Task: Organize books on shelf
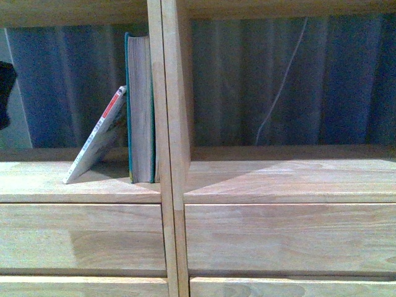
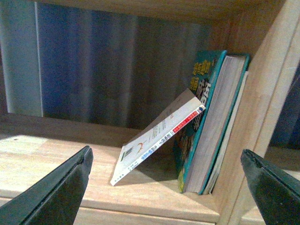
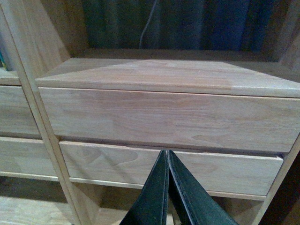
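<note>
The thick teal book (image 1: 140, 108) stands upright in the left compartment of the light wood shelf (image 1: 80, 182), against the central divider (image 1: 166, 124). The thin pale paperback (image 1: 98, 136) with a red-striped spine leans tilted on the teal book's left side. In the left wrist view the paperback (image 2: 157, 138) and the teal book (image 2: 211, 122) lie ahead of my left gripper (image 2: 166, 161), which is open wide with nothing between its fingers (image 2: 77, 166). My right gripper (image 3: 167, 154) is shut, empty, in front of the drawer fronts (image 3: 164, 119) under the right compartment.
A dark shape (image 1: 6, 93) shows at the front view's left edge. Behind the shelf hangs a blue-grey curtain (image 1: 291, 80) with a thin white cord (image 1: 281, 83). The right compartment's board (image 1: 291, 179) holds nothing. More drawer fronts (image 1: 83, 238) sit below.
</note>
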`<state>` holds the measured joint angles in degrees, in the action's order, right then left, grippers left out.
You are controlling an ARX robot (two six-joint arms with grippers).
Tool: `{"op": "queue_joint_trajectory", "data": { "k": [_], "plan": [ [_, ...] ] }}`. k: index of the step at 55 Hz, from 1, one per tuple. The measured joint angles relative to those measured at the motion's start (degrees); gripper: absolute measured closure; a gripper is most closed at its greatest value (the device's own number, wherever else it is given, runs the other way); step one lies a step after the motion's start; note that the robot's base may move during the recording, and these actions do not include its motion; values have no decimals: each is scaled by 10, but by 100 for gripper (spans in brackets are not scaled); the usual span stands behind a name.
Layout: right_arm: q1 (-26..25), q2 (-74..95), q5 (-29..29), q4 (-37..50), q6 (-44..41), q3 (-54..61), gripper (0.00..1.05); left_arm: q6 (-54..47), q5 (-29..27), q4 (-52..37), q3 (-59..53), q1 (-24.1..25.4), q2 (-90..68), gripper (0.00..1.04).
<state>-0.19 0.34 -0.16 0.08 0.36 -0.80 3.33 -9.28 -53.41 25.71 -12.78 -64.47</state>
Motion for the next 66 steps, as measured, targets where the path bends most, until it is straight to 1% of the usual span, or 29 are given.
{"op": "queue_joint_trajectory", "data": {
  "k": [6,12,13,16,17,23,24,26,27,29,32,34,36,37,42,43,44,45,46,48,49,52,53,57,62,63,66],
  "plan": [
    [0,0,0,0,-1,0,101,-17,-39,75,-44,-46,116,7],
    [0,0,0,0,-1,0,82,-37,-84,160,-71,-101,235,7],
    [0,0,0,0,-1,0,80,-37,-89,167,-73,-105,244,7],
    [0,0,0,0,-1,0,70,-42,-122,206,-82,-132,300,7],
    [0,0,0,0,-1,0,68,-42,-129,212,-84,-137,308,7],
    [0,0,0,0,-1,0,49,-57,-216,260,-109,-200,395,7],
    [0,0,0,0,-1,0,47,-61,-225,261,-113,-207,402,7],
    [0,0,0,0,-1,0,41,-68,-258,256,-126,-231,421,7],
    [0,0,0,0,-1,0,39,-68,-264,256,-128,-235,425,7],
    [0,0,0,0,-1,0,32,-69,-287,256,-136,-249,433,7],
    [0,0,0,0,-1,0,24,-81,-318,229,-152,-262,431,7],
    [0,0,0,0,-1,0,14,-91,-347,204,-171,-276,424,7],
    [0,0,0,0,-1,0,8,-109,-371,174,-184,-291,411,7],
    [0,0,0,0,-1,0,6,-114,-383,167,-188,-295,407,7],
    [0,0,0,0,-1,0,7,-115,-412,156,-204,-305,395,7],
    [0,0,0,0,-1,0,7,-115,-412,155,-205,-306,394,7],
    [0,0,0,0,-1,0,7,-104,-396,187,-200,-301,402,11],
    [0,0,0,0,-2,0,7,-92,-363,231,-191,-294,413,14],
    [0,0,0,0,-1,0,7,-88,-350,253,-188,-289,419,16],
    [0,0,0,0,-2,0,7,-74,-302,335,-177,-268,446,23],
    [0,0,0,0,-2,0,7,-71,-293,353,-176,-262,453,25],
    [0,0,2,0,-2,0,7,-56,-247,438,-177,-223,488,35],
    [0,0,2,0,-2,0,7,-55,-239,449,-177,-216,492,37],
    [0,0,1,0,-1,0,7,-46,-194,487,-181,-172,518,49],
    [0,0,1,0,-2,0,7,-40,-144,503,-189,-121,547,65],
    [0,0,1,0,-1,0,7,-39,-139,504,-189,-115,550,67],
    [0,0,1,0,-2,0,7,-38,-110,511,-195,-85,563,78]
  ]
}}
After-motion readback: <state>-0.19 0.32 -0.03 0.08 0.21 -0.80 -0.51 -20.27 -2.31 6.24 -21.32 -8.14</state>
